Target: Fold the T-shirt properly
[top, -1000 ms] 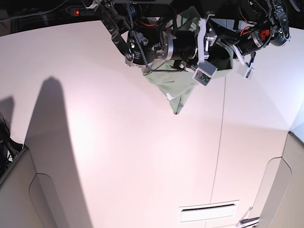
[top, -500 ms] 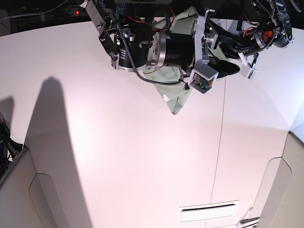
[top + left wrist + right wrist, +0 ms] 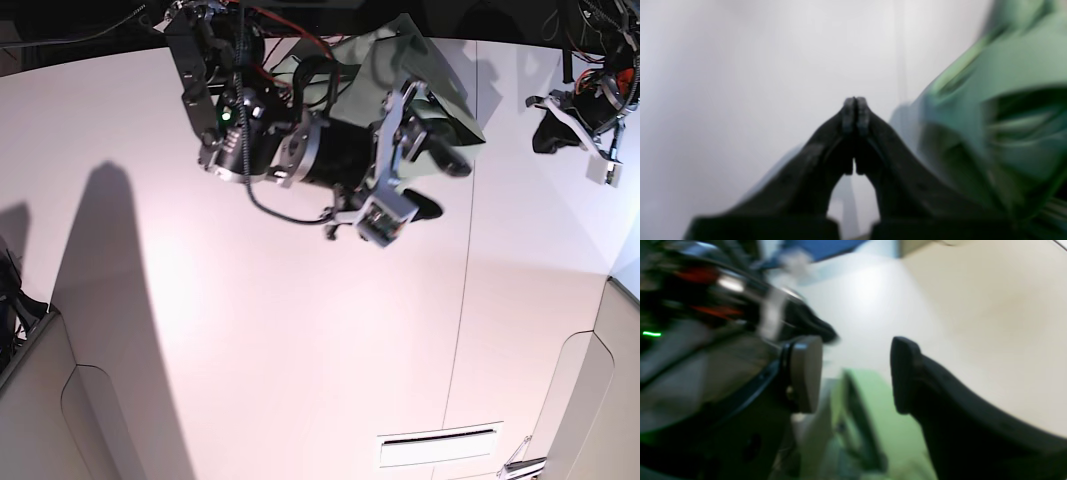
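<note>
My right arm crosses the far middle of the white bench (image 3: 300, 340), and its bulk covers most of the T-shirt (image 3: 400, 50) in the base view. Only a green part shows above and behind the arm, at the far edge of the bench. A thin seam (image 3: 462, 300) runs down the bench on the right side, and a slot (image 3: 438, 447) lies near the front edge. A long shadow (image 3: 110, 300) falls on the left part.

My right end effector (image 3: 435, 180) is spread wide and holds nothing. In the right wrist view its two fingers (image 3: 903, 373) stand apart, and green cloth (image 3: 873, 413) lies below the gap, not between the pads. This view is blurred.

My left end effector (image 3: 856, 113) is pressed together, with nothing between its tips. In the left wrist view the shirt (image 3: 1000, 100) is to its right, blurred; I cannot tell if it touches.

One second ago a corner of the shirt lay on the bench in front of both arms. Now this corner is gone from sight. My left end effector (image 3: 560, 125) has moved away to the right edge, well apart from the shirt. My right arm has come more toward the front.
</note>
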Robot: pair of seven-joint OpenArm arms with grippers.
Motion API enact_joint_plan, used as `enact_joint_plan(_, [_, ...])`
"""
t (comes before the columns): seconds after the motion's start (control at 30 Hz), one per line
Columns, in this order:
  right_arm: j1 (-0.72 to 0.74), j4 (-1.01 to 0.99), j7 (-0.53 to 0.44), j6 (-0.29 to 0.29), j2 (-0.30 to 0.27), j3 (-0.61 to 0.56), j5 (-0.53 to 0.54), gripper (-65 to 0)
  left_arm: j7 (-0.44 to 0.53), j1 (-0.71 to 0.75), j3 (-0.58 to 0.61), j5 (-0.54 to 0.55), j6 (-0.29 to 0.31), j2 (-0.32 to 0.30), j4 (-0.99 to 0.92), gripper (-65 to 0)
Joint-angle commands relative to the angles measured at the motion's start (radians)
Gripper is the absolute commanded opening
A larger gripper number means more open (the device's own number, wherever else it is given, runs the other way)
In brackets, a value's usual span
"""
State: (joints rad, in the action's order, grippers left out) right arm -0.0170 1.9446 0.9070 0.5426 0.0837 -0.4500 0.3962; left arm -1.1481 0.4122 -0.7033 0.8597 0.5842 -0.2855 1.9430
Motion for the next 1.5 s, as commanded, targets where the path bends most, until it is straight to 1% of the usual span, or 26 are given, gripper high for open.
enact_joint_plan(0.0, [0.014, 0.017, -0.011, 0.003, 0.013, 0.024, -0.001, -32.9, 0.011, -0.002, -0.016, 0.042, 0.004, -0.016, 0.04, -65.0])
enact_joint_plan(0.03, [0.014, 0.017, -0.008, 0.003, 0.013, 0.053, -0.018, -32.9, 0.006, -0.002, -0.021, 0.071, 0.007, -0.013, 0.064, -65.0])
enact_joint_plan(0.13, [0.014, 0.015, -0.005, -0.006, 0.004, 0.144, -0.041, -32.9, -0.012, -0.002, -0.021, 0.177, 0.06, -0.003, 0.119, -65.0])
enact_joint_plan(0.2, [0.014, 0.015, -0.005, -0.023, -0.021, 0.198, -0.041, -33.1, -0.013, -0.002, -0.011, 0.249, 0.088, 0.015, 0.138, -65.0])
enact_joint_plan(0.23, [0.013, 0.014, 0.002, -0.023, -0.038, 0.222, -0.04, -35.7, -0.013, -0.002, -0.001, 0.273, 0.098, 0.027, 0.143, -65.0])
enact_joint_plan(0.27, [0.013, 0.014, 0.019, -0.023, -0.055, 0.243, -0.036, -40.0, -0.013, -0.003, 0.016, 0.29, 0.106, 0.037, 0.145, -65.0])
enact_joint_plan(0.3, [0.013, 0.014, 0.043, -0.023, -0.073, 0.262, -0.021, -46.2, -0.013, -0.006, 0.04, 0.293, 0.11, 0.047, 0.144, -65.0])
enact_joint_plan(0.37, [0.013, 0.014, 0.114, -0.023, -0.108, 0.291, 0.056, -62.1, -0.011, -0.021, 0.106, 0.276, 0.11, 0.065, 0.141, -65.0])
enact_joint_plan(0.4, [0.013, 0.014, 0.154, -0.023, -0.124, 0.301, 0.11, -65.0, -0.011, -0.033, 0.145, 0.266, 0.111, 0.07, 0.137, -65.0])
enact_joint_plan(0.47, [0.007, 0.014, 0.216, -0.022, -0.148, 0.305, 0.211, -65.0, 0.001, -0.065, 0.229, 0.222, 0.111, 0.071, 0.129, -65.0])
enact_joint_plan(0.53, [-0.012, 0.014, 0.234, -0.021, -0.159, 0.305, 0.271, -65.0, 0.029, -0.102, 0.303, 0.144, 0.106, 0.072, 0.122, -65.0])
enact_joint_plan(0.63, [-0.05, 0.011, 0.236, 0.005, -0.158, 0.304, 0.282, -65.0, 0.079, -0.15, 0.39, 0.027, 0.061, 0.072, 0.116, -65.0])
enact_joint_plan(0.7, [-0.078, 0.002, 0.238, 0.004, -0.159, 0.304, 0.281, -65.0, 0.103, -0.17, 0.441, -0.035, 0.047, 0.072, 0.101, -65.0])
enact_joint_plan(0.77, [-0.103, -0.013, 0.236, 0.004, -0.158, 0.304, 0.281, -65.0, 0.106, -0.185, 0.486, -0.062, 0.047, 0.072, 0.067, -65.0])
enact_joint_plan(0.87, [-0.132, -0.05, 0.234, 0.004, -0.158, 0.304, 0.281, -65.0, 0.119, -0.2, 0.54, -0.073, 0.047, 0.072, -0.016, -65.0])
enact_joint_plan(1.03, [-0.147, -0.164, 0.238, 0.004, -0.159, 0.304, 0.282, -65.0, 0.12, -0.225, 0.567, -0.096, 0.047, 0.072, -0.145, -65.0])
enact_joint_plan(1.17, [-0.147, -0.267, 0.265, 0.004, -0.159, 0.304, 0.282, -65.0, 0.125, -0.229, 0.566, -0.193, 0.048, 0.071, -0.176, -65.0])
enact_joint_plan(1.3, [-0.147, -0.339, 0.294, 0.005, -0.159, 0.304, 0.308, -65.0, 0.161, -0.229, 0.566, -0.289, 0.047, 0.071, -0.187, -65.0])
enact_joint_plan(1.4, [-0.147, -0.361, 0.333, 0.015, -0.159, 0.304, 0.337, -65.0, 0.186, -0.229, 0.566, -0.325, 0.021, 0.071, -0.192, -65.0])
enact_joint_plan(1.47, [-0.147, -0.367, 0.337, 0.015, -0.159, 0.304, 0.337, -65.0, 0.198, -0.23, 0.566, -0.331, 0.021, 0.071, -0.192, -65.0])
